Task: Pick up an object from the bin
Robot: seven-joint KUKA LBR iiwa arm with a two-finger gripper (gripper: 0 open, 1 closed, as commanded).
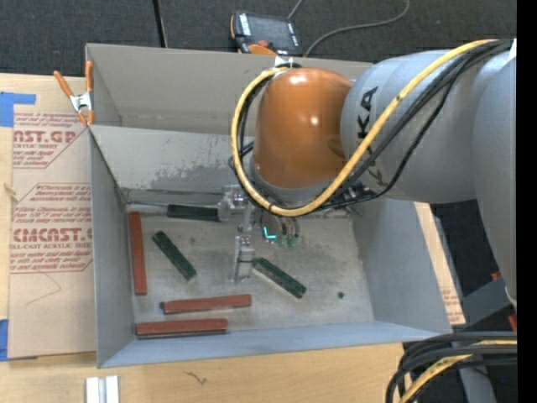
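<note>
Reaches into the grey bin (109,225) from the right, gripper (243,271) low over the middle of the floor. Cannot tell whether it is apart or together. Just beside its tip, toward the right wall: a dark green bar (283,279), flat and slanted. Nearer the left wall, a second green bar (174,255). Near the front edge, a red-brown bar (206,304); along the left wall, an upright red-brown bar (137,253).

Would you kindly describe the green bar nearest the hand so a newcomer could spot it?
On the floor of the grey bin, find the hand near the middle. The dark green bar lies beside it, slanting toward the view's lower right. The other two green bars lie left of the hand; the rest are red-brown bars.
</note>
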